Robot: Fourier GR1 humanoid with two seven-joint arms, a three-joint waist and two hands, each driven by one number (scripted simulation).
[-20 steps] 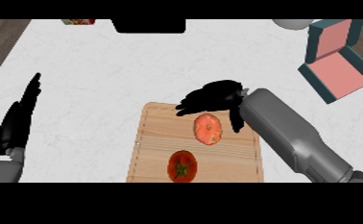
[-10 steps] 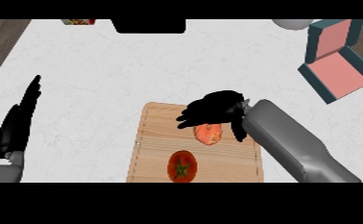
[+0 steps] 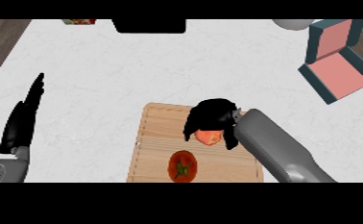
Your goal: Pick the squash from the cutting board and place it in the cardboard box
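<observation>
The squash [image 3: 209,137], a small orange-pink piece, lies on the wooden cutting board [image 3: 157,136] at lower centre. My right hand [image 3: 211,115] sits on top of it, with fingers curled down its left side and the thumb on its right, so only its lower part shows. The squash still rests on the board. The box [image 3: 332,71], teal outside and pink inside, lies open at the right edge, well away from the hand. At the left edge my left hand [image 3: 25,117] rests open with its fingers pointing up.
A red tomato [image 3: 182,166] lies on the board just in front of the squash. A black block [image 3: 149,26] stands at the back centre, a small red and green item [image 3: 78,21] at the back left, and a grey rounded object [image 3: 294,23] beside the box.
My right hand has moved down and toward me over the squash, and its fingers have curled round it, hiding most of it. The left hand has stayed put.
</observation>
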